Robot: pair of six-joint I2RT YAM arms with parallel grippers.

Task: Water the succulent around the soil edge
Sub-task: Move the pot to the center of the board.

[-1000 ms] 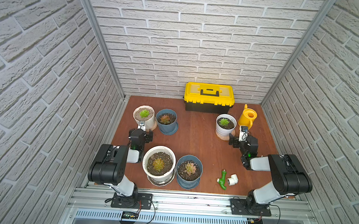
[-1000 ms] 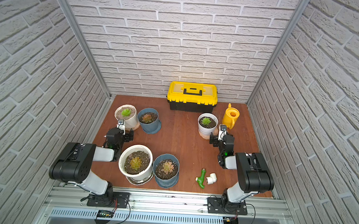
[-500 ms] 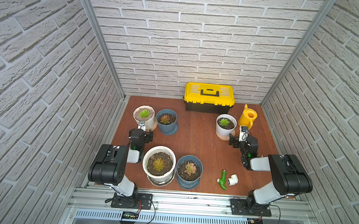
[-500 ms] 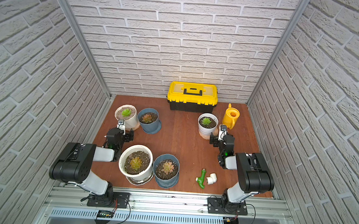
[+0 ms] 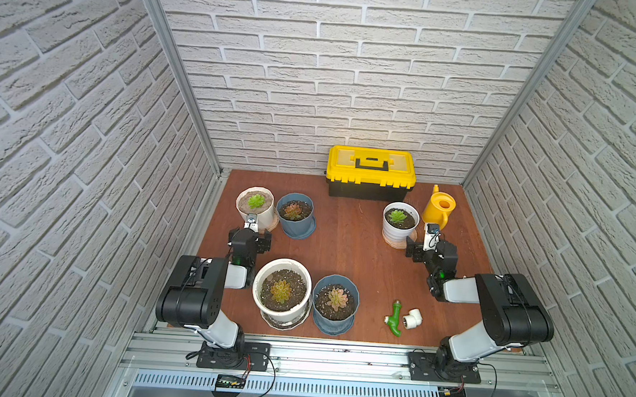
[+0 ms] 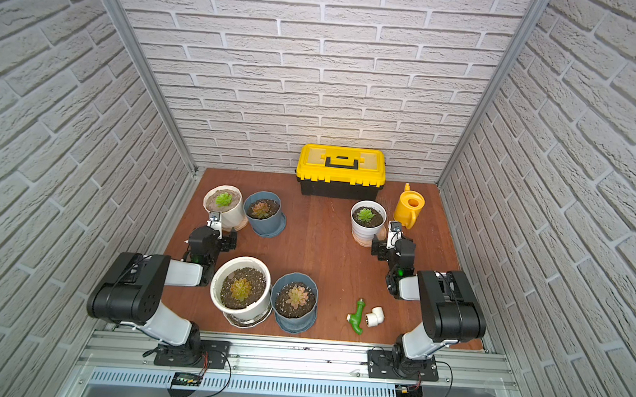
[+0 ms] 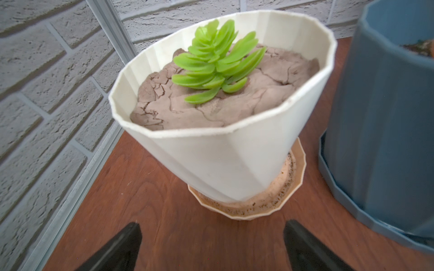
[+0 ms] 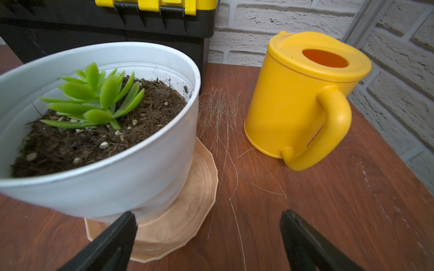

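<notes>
Succulent in dark soil sits in a white pot on a saucer at the back right of the table. The yellow watering can stands upright just beside it, untouched. The right gripper hovers before both, jaws spread and empty. The left gripper, likewise spread, faces a cream pot at back left.

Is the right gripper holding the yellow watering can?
No, the yellow watering can stands upright on the wooden table, beyond the right gripper, whose jaws are open and empty.
</notes>
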